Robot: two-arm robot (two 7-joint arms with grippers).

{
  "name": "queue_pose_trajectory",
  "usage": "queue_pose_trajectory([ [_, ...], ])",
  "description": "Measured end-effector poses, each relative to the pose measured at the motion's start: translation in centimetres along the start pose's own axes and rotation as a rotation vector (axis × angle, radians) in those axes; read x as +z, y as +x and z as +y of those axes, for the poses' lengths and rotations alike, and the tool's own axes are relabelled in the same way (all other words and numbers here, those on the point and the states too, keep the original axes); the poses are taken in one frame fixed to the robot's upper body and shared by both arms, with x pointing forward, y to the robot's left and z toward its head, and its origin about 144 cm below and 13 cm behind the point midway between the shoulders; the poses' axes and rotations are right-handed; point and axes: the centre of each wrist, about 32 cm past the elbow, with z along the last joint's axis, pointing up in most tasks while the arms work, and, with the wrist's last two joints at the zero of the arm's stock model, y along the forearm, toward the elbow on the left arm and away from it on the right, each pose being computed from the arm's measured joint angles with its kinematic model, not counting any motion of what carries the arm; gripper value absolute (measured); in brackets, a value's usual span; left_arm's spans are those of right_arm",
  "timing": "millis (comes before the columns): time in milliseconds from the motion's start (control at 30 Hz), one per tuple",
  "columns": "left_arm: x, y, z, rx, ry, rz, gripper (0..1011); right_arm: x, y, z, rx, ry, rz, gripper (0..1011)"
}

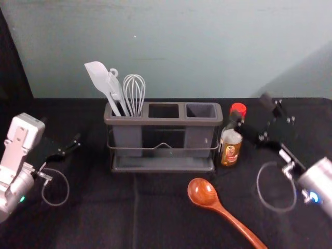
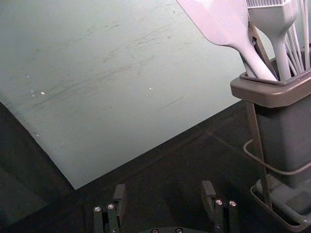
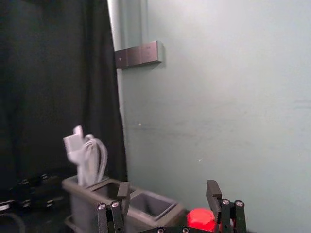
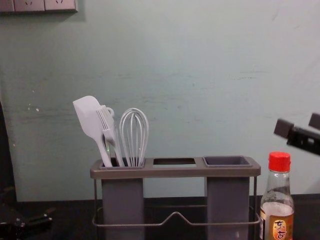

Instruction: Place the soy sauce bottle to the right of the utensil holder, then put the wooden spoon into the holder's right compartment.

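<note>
The utensil holder [image 1: 164,122] stands mid-table, white utensils in its left compartment, its right compartment [image 4: 227,161] empty. Just right of it the soy sauce bottle [image 1: 230,145] stands upright, red cap [image 4: 279,162] on. The wooden spoon [image 1: 203,193] lies in front, bowl toward the holder. My right gripper [image 1: 254,115] is open above and beside the bottle; in the right wrist view the right gripper [image 3: 167,196] has its fingers apart, the red cap [image 3: 200,219] low near one finger. My left gripper [image 1: 63,147] is parked at the left; in the left wrist view the left gripper [image 2: 163,199] is open.
White spatula [image 1: 98,78], brush and whisk [image 1: 134,93] rise above the holder's left side. A wall [image 1: 176,46] runs behind the black-covered table [image 1: 93,223]. A socket strip [image 3: 138,55] is mounted on the wall.
</note>
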Motion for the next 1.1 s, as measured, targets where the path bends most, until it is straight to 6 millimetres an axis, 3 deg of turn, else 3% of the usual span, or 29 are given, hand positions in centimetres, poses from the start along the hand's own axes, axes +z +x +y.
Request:
queue_pose_trajectory([
  [167, 0.0, 0.0, 0.0, 0.000, 0.000, 0.000, 1011, -1.2, -2.7, -1.7, 0.020, -0.033, 0.045, 1002],
  [467, 0.0, 0.0, 0.0, 0.000, 0.000, 0.000, 1012, -4.2, -6.5, -2.6, 0.000, -0.197, 0.044, 1002],
  [700, 0.0, 0.0, 0.0, 0.000, 0.000, 0.000, 1012, -5.1, -7.6, -2.1, 0.003, -0.248, 0.023, 1002],
  [1100, 0.0, 0.0, 0.0, 0.000, 0.000, 0.000, 1012, -5.1, -7.5, -2.2, 0.000, -0.250, 0.023, 1002],
])
